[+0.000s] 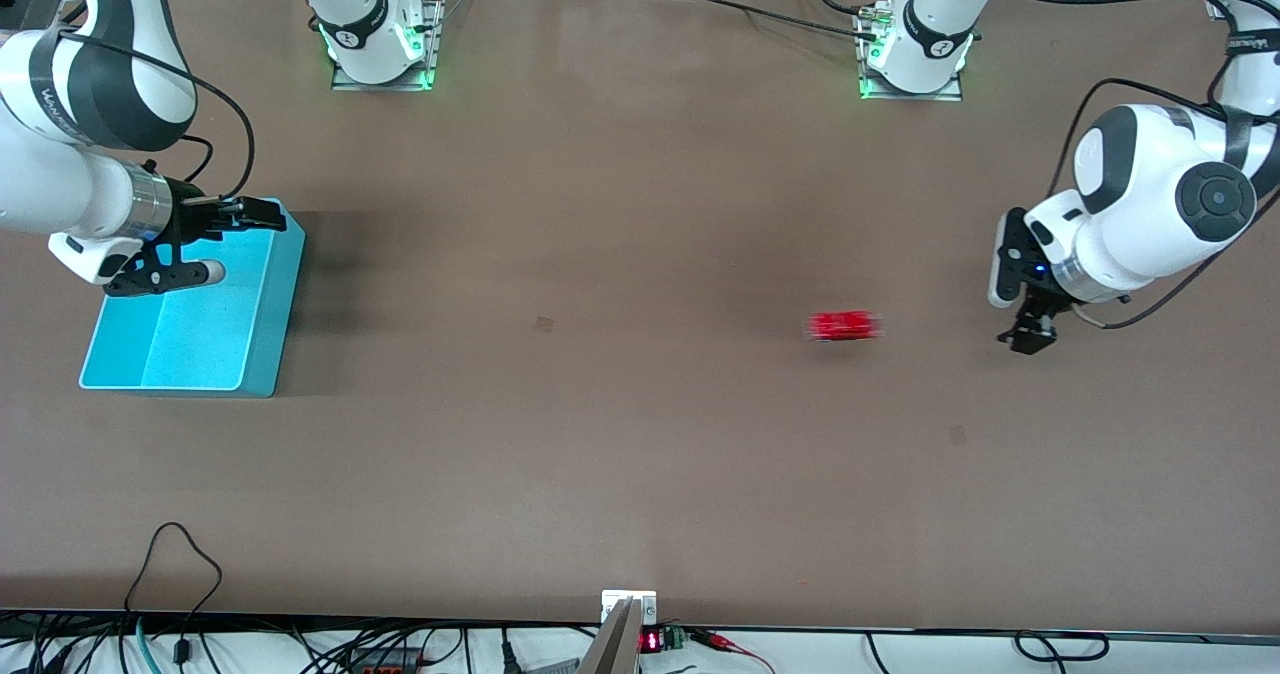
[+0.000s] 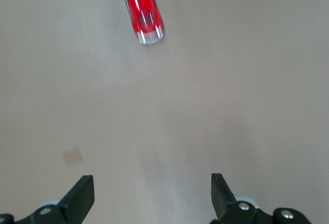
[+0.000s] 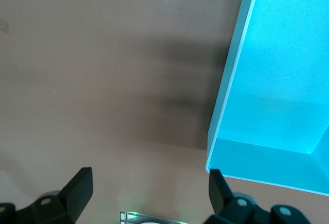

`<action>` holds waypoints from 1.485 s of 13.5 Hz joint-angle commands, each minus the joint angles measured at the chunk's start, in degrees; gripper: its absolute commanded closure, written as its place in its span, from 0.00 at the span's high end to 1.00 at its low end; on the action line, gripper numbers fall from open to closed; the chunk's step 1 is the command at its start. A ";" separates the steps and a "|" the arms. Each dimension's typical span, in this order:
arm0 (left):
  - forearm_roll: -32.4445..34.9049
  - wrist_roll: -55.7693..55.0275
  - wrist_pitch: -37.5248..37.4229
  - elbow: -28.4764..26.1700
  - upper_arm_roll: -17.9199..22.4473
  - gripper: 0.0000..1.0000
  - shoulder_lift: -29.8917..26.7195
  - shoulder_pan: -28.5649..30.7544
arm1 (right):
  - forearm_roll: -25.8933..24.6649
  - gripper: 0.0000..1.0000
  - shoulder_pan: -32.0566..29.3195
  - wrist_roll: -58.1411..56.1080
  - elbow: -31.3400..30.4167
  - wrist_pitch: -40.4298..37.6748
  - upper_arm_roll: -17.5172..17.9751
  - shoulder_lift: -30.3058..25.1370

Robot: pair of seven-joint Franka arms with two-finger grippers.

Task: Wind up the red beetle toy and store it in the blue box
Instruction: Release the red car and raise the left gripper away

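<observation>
The red beetle toy [image 1: 845, 326] sits on the bare table toward the left arm's end, its outline smeared. It also shows in the left wrist view as the toy [image 2: 141, 11], well ahead of the fingertips. My left gripper [image 1: 1030, 332] hangs well above the table to the side of it, nearer the table's end, apart from it; the gripper [image 2: 152, 198] is open with nothing between its fingers. The blue box [image 1: 190, 314] stands empty at the right arm's end. My right gripper [image 1: 222, 244] hovers open over the box's farther end, and in its wrist view the gripper [image 3: 149, 193] is beside the box's rim [image 3: 226, 95].
The two arm bases [image 1: 380, 39] [image 1: 915, 49] stand along the table's farther edge. Cables and a small device [image 1: 650, 639] lie along the nearer edge. Faint marks [image 1: 543, 324] dot the brown tabletop between toy and box.
</observation>
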 commanded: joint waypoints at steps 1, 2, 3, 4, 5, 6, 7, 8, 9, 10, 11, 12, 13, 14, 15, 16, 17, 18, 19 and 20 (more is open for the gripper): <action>-6.29 -5.37 0.57 1.26 0.63 1.00 0.99 -1.98 | 0.66 1.00 -0.26 -1.27 -0.49 0.44 -0.01 -0.53; -6.38 -10.72 0.58 1.44 0.63 1.00 0.90 -2.16 | 0.66 1.00 -0.43 -1.27 -0.49 0.44 -0.01 -0.53; -6.39 -16.51 0.58 1.53 0.63 1.00 0.73 -2.42 | 0.66 1.00 -0.43 -1.27 -0.49 0.26 -0.01 -0.53; -6.47 -23.53 0.58 1.53 0.72 1.00 0.72 -2.51 | 0.66 1.00 -0.43 -1.27 -0.49 0.09 -0.10 -0.53; -6.47 -31.70 0.58 1.53 0.98 1.00 0.72 -2.51 | 0.58 1.00 -0.43 -1.79 -0.49 0.09 -0.18 -0.53; -6.47 -40.30 0.58 1.70 1.07 1.00 0.55 -2.51 | 0.66 1.00 -0.60 -2.66 -0.49 0.09 -0.27 -0.53; -6.30 -49.35 0.58 3.71 1.25 1.00 0.55 -2.51 | 0.66 1.00 -0.95 -2.85 -0.49 0.00 -0.36 -0.53; -5.86 -58.84 0.49 5.47 1.42 1.00 0.46 -2.60 | 0.75 1.00 -1.39 -3.37 -0.22 0.00 -0.27 -0.53; -5.77 -68.25 0.49 7.31 2.12 1.00 0.46 -2.69 | 0.84 1.00 -1.57 -4.07 0.04 -0.09 -0.36 -0.18; -5.77 -74.60 0.49 8.90 3.61 1.00 0.63 -3.82 | 0.84 1.00 -2.01 -4.60 0.30 -0.09 -0.36 -0.09; -5.25 -79.28 0.40 9.43 6.14 1.00 0.64 -5.75 | 0.84 1.00 -2.10 -4.78 0.31 -0.18 -0.36 -0.09; -3.85 -82.89 -0.12 10.05 8.95 1.00 0.46 -8.11 | 0.84 1.00 -2.10 -4.78 0.22 -0.27 -0.36 -0.01; -3.14 -86.58 -1.43 11.53 10.90 1.00 0.29 -9.53 | 0.84 1.00 -2.19 -4.78 0.22 -0.61 -0.36 0.00; -3.22 -91.15 -4.58 13.46 11.87 1.00 0.11 -10.24 | 0.84 1.00 -2.19 -4.69 0.30 -1.05 -0.36 0.00; -3.13 -96.06 -7.57 16.27 12.14 1.00 -0.15 -10.51 | 0.93 1.00 -2.27 -4.69 0.39 -1.06 -0.36 0.08; -2.79 -99.68 -11.43 19.34 12.15 1.00 -0.16 -10.69 | 0.93 1.00 -2.19 -4.61 0.39 -1.06 -0.36 0.52; -2.61 -100.15 -14.34 21.63 12.58 1.00 -0.24 -10.77 | 0.93 1.00 -2.19 -4.61 0.31 -1.32 -0.36 0.70; -2.69 -100.33 -17.24 23.75 13.28 1.00 -0.59 -10.78 | 0.93 1.00 -2.19 -4.61 0.31 -2.28 -0.36 0.96; -2.78 -100.42 -19.53 24.72 13.64 1.00 -1.20 -10.78 | 0.93 1.00 -2.19 -4.61 0.31 -2.90 -0.36 1.14; -2.78 -100.59 -20.86 25.17 14.34 1.00 -2.08 -11.04 | 1.10 1.00 -2.27 -4.52 0.31 -2.90 -0.36 1.57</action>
